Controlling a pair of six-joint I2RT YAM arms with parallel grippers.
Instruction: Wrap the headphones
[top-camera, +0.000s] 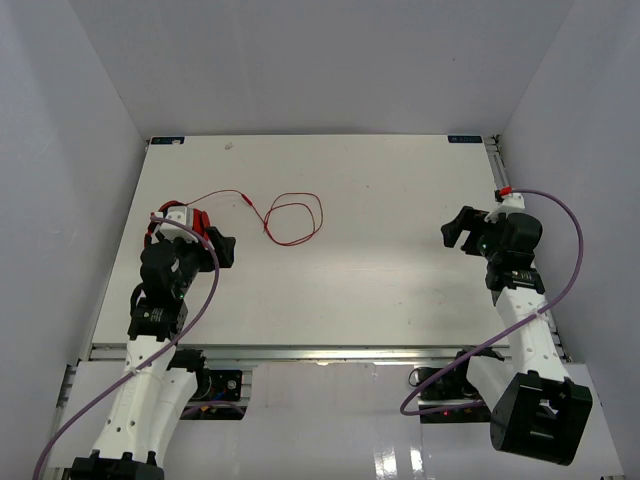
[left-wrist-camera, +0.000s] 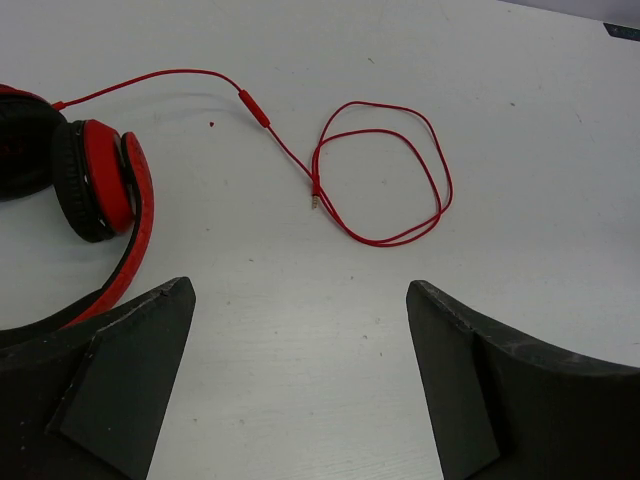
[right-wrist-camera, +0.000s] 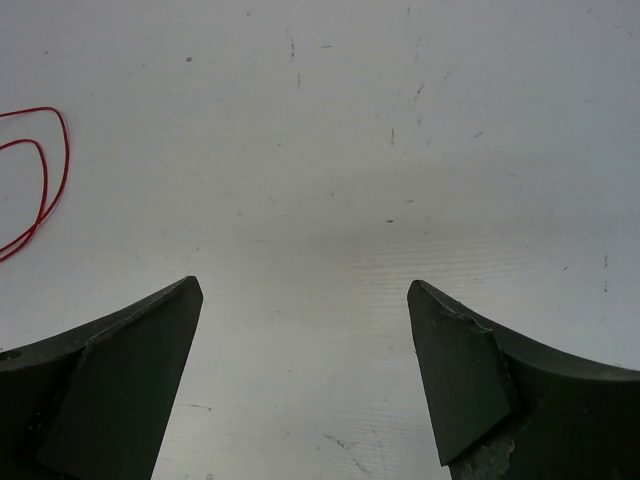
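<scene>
- Two grippers are in view, both with jaws spread wide and nothing between them. The left gripper (left-wrist-camera: 300, 288) hangs just beside the headphones (left-wrist-camera: 100, 190). The right gripper (right-wrist-camera: 300, 288) hangs over bare table (top-camera: 380, 280) at the right of the overhead frame.
- The headphones lie at the left edge of the left wrist view. One red ear cup stands on edge, and the headband curves down toward the lower left corner, close to the left finger. In the overhead frame they sit at middle left, partly hidden by the left arm.
- Their cable (left-wrist-camera: 385, 170) leaves the cup along the top of the left wrist view and passes an inline remote (left-wrist-camera: 254, 108). It then falls into a loose double loop at centre frame, with the plug (left-wrist-camera: 314, 200) at the loop's left side.
- Wrapping looks not yet begun, since the whole cable lies slack on the table.
- Likely trouble:
  - The cable is thin and flat on the surface, so closing jaws may scrape the table and miss it.
  - The loop's strands cross, so a pull on one strand could cinch them into a knot.
  - The headphones look light, so tugging the cable could drag or spin them.
  - The left finger could nudge the headband.
- No containers appear in any view, so nothing is held in one.
</scene>
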